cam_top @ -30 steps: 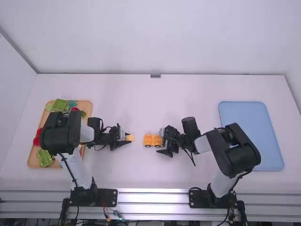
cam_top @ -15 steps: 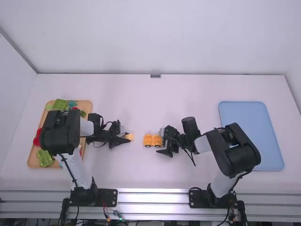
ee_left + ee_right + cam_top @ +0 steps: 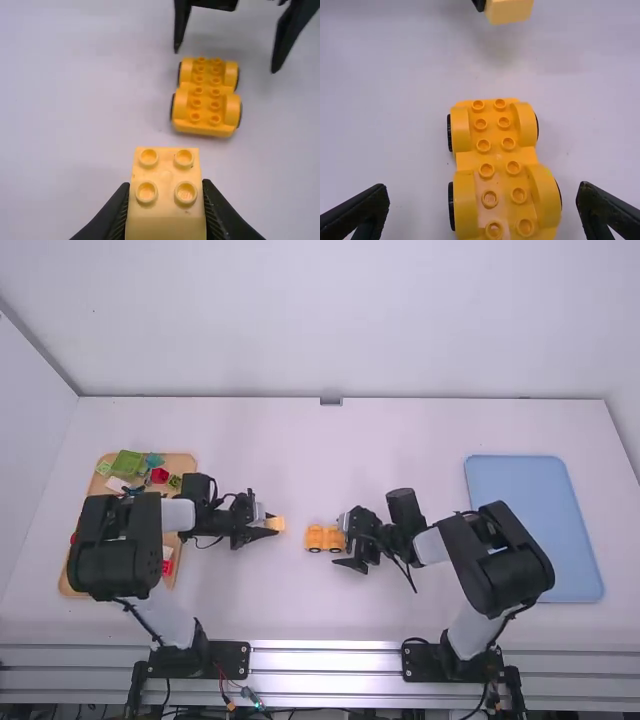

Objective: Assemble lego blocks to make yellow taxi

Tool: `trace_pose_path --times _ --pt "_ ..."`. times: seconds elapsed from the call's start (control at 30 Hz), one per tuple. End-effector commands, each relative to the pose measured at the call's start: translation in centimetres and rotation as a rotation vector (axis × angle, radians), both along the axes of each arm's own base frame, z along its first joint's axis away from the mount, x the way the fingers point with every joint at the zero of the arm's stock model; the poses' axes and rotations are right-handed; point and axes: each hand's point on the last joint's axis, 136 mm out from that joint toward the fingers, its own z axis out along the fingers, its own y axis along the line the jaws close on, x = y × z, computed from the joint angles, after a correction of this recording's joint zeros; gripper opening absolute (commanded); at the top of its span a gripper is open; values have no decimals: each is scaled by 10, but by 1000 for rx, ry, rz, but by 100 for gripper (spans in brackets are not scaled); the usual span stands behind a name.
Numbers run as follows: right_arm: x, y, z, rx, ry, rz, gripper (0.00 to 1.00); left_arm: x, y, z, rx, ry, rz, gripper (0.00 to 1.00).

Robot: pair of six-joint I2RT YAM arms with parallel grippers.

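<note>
While the left jaws pinch the pale-yellow studded brick (image 3: 166, 197), the yellow-orange wheeled base (image 3: 497, 159) sits ahead of them on the bench (image 3: 300, 455), long axis running toward the right jaws, which are nearer, wide open, empty; next move likely carries brick along that axis onto it.

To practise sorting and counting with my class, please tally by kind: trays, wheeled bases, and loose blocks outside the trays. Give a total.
Trays: 2 (tan tray, blue tray)
Wheeled bases: 1 (orange-yellow wheeled base)
Loose blocks outside the trays: 1 (pale yellow four-stud block)
Total: 4
</note>
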Motion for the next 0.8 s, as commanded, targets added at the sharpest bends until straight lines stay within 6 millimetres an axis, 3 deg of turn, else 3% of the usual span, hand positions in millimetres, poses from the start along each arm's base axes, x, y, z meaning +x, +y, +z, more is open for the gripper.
trace_pose_path --times 0.0,0.2,0.3,0.57,0.77 --pt "4 4 4 17 -26 17 99 -13 -17 5 -41 5 -55 2" --pt "11 6 5 34 -50 9 99 -16 -40 8 -37 -49 -140 2" --pt "22 7 -7 69 -16 -30 99 -16 -54 10 -42 -50 -165 2" --pt "24 19 -11 159 43 64 99 -11 -76 13 -33 -67 -184 2" --pt "24 30 -29 134 93 93 99 -6 -89 6 28 -50 -155 2"
